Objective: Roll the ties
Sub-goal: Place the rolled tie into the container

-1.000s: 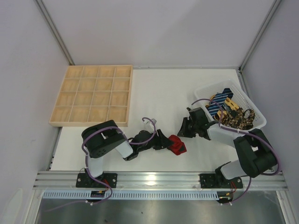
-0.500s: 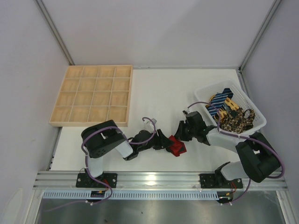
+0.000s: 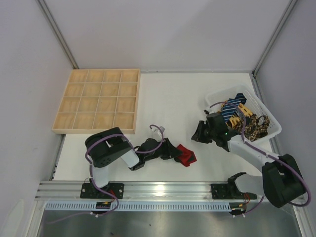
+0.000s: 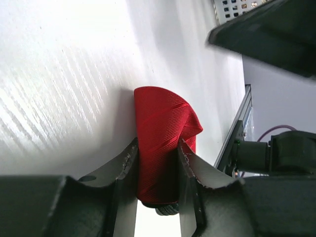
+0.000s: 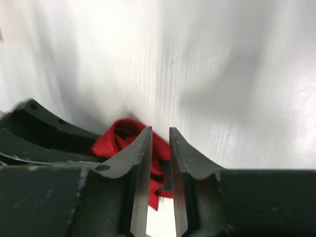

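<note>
A plain red tie [image 4: 160, 123], partly rolled into a loose bundle, lies on the white table near the front middle [image 3: 188, 155]. My left gripper [image 4: 158, 150] is shut on it, with the fabric pressed between both fingers [image 3: 177, 152]. My right gripper [image 3: 196, 134] hovers just right of and behind the bundle, apart from it. Its jaws [image 5: 160, 136] stand a narrow slit apart with nothing between them, and the red tie [image 5: 121, 138] shows beyond them. More ties, navy striped [image 3: 231, 110], mustard [image 3: 242, 108] and speckled [image 3: 255, 126], lie in the basket.
A white plastic basket [image 3: 212, 98] stands at the right behind my right arm. A wooden tray [image 3: 96, 101] with several compartments lies at the back left. The table's front rail [image 3: 168, 188] runs close in front of the red tie.
My right gripper has drawn back to the right, away from the red tie, and its jaws have parted slightly. My left gripper has tightened on the tie.
</note>
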Tool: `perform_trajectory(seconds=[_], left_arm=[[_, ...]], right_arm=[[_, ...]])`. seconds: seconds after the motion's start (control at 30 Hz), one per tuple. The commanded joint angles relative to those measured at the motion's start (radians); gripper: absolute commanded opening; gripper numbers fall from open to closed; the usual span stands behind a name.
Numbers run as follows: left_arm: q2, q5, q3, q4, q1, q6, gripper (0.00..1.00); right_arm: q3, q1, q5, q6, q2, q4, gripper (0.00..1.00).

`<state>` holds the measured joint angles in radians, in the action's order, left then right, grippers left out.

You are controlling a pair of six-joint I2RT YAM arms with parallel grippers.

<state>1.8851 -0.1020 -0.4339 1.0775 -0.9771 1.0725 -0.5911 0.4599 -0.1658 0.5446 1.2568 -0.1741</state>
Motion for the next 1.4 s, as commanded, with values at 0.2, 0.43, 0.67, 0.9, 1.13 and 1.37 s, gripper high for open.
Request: perform_trajectory(seconds=[0.2, 0.43, 0.67, 0.9, 1.13, 1.37], left_arm=[[0.019, -0.041, 0.081, -0.148, 0.003, -0.072, 0.07], [-0.090, -0.013, 0.063, -0.263, 0.003, -0.161, 0.00], [-0.349, 0.100, -0.034, -0.655, 0.009, -0.290, 0.00], [-0.523, 0.148, -0.129, -0.950, 0.097, -0.342, 0.00], [-0.621, 0.151, -0.192, -1.108, 0.273, -0.456, 0.00], [-0.630, 0.127, -0.246, -1.146, 0.455, -0.540, 0.00]], right_arm=[[0.039, -0.050, -0.069, 0.009, -0.189, -0.142, 0.25], [0.099, -0.049, -0.061, 0.003, -0.269, -0.168, 0.25], [0.070, -0.050, -0.060, -0.011, -0.307, -0.202, 0.25], [0.060, -0.050, -0.087, -0.009, -0.356, -0.220, 0.24], [0.056, -0.047, -0.118, -0.024, -0.388, -0.232, 0.24], [0.048, -0.044, -0.144, -0.048, -0.404, -0.234, 0.23]])
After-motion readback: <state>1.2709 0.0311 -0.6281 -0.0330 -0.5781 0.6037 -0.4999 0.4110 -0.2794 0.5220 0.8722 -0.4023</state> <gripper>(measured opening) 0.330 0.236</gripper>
